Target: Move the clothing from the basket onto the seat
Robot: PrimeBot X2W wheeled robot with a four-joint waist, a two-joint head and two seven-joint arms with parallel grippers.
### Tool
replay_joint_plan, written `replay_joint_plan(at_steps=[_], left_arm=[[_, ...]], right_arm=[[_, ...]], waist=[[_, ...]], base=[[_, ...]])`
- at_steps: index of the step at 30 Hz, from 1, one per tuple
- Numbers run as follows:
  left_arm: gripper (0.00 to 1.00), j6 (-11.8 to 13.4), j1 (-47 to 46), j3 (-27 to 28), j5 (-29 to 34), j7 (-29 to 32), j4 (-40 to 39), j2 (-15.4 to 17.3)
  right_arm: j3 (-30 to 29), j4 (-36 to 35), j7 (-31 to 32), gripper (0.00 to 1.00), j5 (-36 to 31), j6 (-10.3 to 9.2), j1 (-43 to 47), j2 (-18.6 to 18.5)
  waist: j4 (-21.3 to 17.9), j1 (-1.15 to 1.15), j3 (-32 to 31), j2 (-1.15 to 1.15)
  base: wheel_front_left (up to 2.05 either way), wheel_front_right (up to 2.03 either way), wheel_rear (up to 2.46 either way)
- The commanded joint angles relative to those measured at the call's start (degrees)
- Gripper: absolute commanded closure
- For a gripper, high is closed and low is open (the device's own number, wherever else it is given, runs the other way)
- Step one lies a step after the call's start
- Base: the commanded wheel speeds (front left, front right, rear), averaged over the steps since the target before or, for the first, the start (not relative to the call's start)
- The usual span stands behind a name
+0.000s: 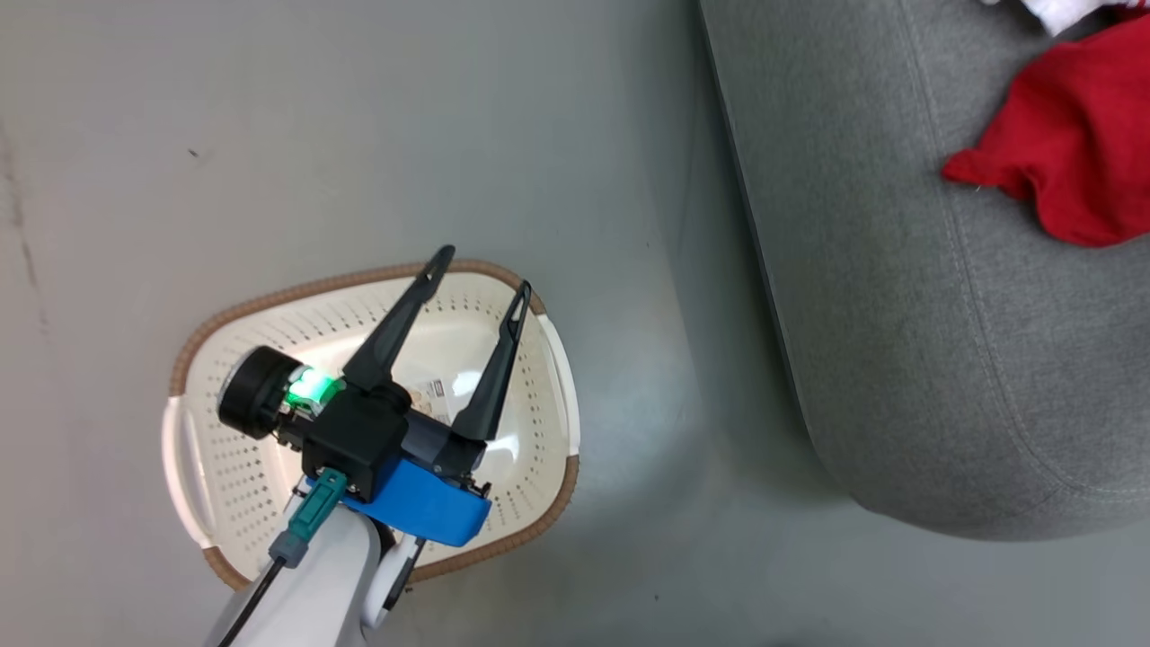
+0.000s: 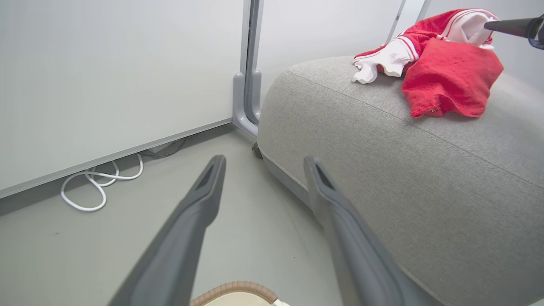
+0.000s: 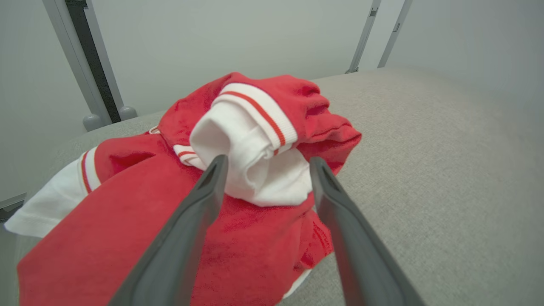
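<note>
The head view places the left gripper (image 1: 485, 270), fingers spread, over the basket (image 1: 305, 289) at lower left, with bare floor (image 1: 647, 180) between basket and the seat (image 1: 898, 314) edge. The right wrist view adds the right gripper (image 3: 268, 159), also spread, with a white fold of the clothing (image 3: 140, 191) between its fingers. The clothing lies heaped on the seat, open cushion to its right. The left wrist view shows a white cable (image 2: 97, 187) by the wall.
</note>
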Motion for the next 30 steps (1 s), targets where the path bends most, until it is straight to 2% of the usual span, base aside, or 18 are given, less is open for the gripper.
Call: replay_joint_plan(at_steps=[1,16,22,30], left_arm=[[0.0,-0.3,0.6,0.1,-0.4,-0.2,0.3,-0.4],[0.0,-0.9,9.2,4.2,-2.7,-0.2,4.8,-6.0],[0.0,-1.1,14.2,6.9,-3.4,-0.2,5.5,-7.5],[0.0,-1.2,18.4,10.5,-3.4,-0.2,6.0,-8.5]], right_arm=[[-0.3,0.1,-0.1,0.0,0.1,0.03,1.5,-0.3],[3.7,-1.5,-1.1,0.0,1.9,0.03,15.2,0.9],[6.4,-5.7,-2.4,0.0,3.7,0.03,22.0,2.3],[14.2,-13.0,-3.6,0.0,3.9,0.03,31.2,5.3]], waist=[[1.2,0.0,-2.9,0.0],[4.9,0.0,-18.4,0.0],[6.7,0.0,-24.5,0.0],[8.9,0.0,-28.8,0.0]], base=[[0.0,0.0,0.0],[0.0,0.0,0.0],[0.0,0.0,0.0],[0.0,0.0,0.0]])
